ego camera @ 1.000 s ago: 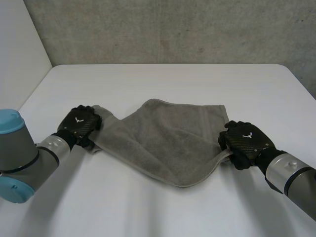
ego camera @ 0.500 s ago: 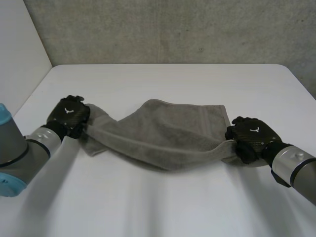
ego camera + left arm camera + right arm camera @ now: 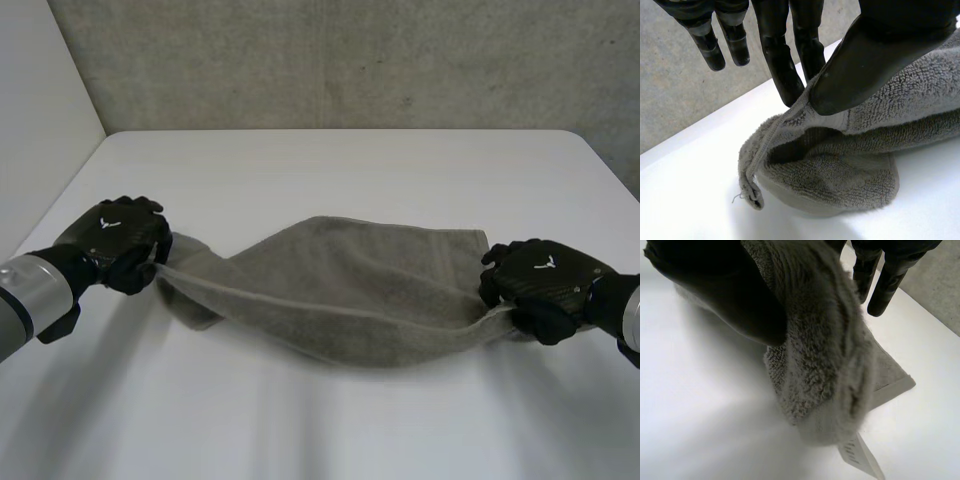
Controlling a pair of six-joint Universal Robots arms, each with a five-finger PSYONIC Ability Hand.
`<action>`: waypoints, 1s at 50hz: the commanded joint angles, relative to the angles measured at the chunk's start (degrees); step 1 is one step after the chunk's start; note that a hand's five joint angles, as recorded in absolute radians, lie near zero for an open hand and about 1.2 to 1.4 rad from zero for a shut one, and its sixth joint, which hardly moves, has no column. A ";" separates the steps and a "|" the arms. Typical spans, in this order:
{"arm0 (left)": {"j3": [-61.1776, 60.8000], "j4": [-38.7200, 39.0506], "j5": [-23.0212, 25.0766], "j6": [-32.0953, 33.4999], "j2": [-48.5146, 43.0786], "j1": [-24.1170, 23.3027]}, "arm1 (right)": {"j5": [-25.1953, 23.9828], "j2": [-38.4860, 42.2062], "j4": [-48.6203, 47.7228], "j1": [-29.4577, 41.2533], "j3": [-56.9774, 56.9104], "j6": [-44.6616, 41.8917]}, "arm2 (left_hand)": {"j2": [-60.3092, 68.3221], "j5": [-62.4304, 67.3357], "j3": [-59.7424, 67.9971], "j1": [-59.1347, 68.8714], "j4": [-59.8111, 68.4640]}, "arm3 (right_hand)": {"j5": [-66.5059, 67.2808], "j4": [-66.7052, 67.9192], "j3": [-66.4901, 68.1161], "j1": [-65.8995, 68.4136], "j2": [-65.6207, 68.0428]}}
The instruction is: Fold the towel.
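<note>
As hands [image 3: 113, 240] [image 3: 545, 280] pinch ends (both), towel [image 3: 345, 290] sags.

My left arm [image 3: 22, 295] reaches in from the near left, and my left hand [image 3: 112, 238] sits low with its knuckles up. Its thumb [image 3: 875, 55] pinches the towel [image 3: 340, 290] against two fingers [image 3: 790, 65]; the other fingers hang straight and free. My right arm [image 3: 630, 312] comes in from the near right. My right hand [image 3: 545, 283], well apart from the left, is knuckles up too, its thumb [image 3: 715, 295] clamping the cloth's other end against the fingers [image 3: 880, 285].
</note>
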 commanded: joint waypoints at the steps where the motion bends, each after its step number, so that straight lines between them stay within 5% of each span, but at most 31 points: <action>1: 3.50 2.10 0.23 0.33 -5.55 -0.25 | 0.29 7.17 -0.36 2.32 -8.26 -1.54 | 5.11 4.28 -2.46 4.67 -2.88 | 3.86 -3.42 -0.38 5.38 6.27; 7: 20.77 6.76 -0.82 -1.34 -16.86 -3.14 | 2.75 17.55 -2.04 9.80 -25.34 -0.75 | 5.11 4.28 -2.46 4.67 -2.88 | 3.86 -3.42 -0.38 5.38 6.27; 10: 32.63 7.64 -3.62 -4.66 -21.00 -6.47 | 8.73 22.03 -4.85 13.41 -40.89 0.31 | 5.11 4.28 -2.46 4.67 -2.88 | 3.86 -3.42 -0.38 5.38 6.27; 12: 38.25 9.03 -6.08 -7.47 -21.63 -7.62 | 16.60 23.26 -14.63 16.82 -53.50 5.99 | 5.11 4.28 -2.46 4.67 -2.88 | 3.86 -3.42 -0.38 5.38 6.27; 16: 44.02 18.59 -10.92 -17.30 -17.35 -8.60 | 21.47 20.80 -28.67 17.62 -55.66 15.07 | 5.11 4.28 -2.46 4.67 -2.88 | 3.86 -3.42 -0.38 5.38 6.27; 20: 43.24 25.45 -11.29 -25.04 -10.15 -7.90 | 18.42 11.69 -34.21 16.57 -50.58 26.73 | 5.11 4.28 -2.46 4.67 -2.88 | 3.86 -3.42 -0.38 5.38 6.27; 25: 38.49 28.38 -9.79 -30.87 -6.51 -6.14 | 13.93 9.82 -32.98 15.61 -43.56 29.14 | 5.11 4.28 -2.46 4.67 -2.88 | 3.86 -3.42 -0.38 5.38 6.27; 33: 28.73 28.12 -2.67 -29.29 -6.16 -4.56 | 12.07 6.30 -31.48 12.89 -32.39 26.33 | 5.11 4.28 -2.46 4.67 -2.88 | 3.86 -3.42 -0.38 5.38 6.27; 50: -0.35 27.16 6.99 -13.39 -9.58 -2.18 | 3.46 8.58 -29.28 6.55 -4.26 16.14 | 5.11 4.28 -2.46 4.67 -2.88 | 3.86 -3.42 -0.38 5.38 6.27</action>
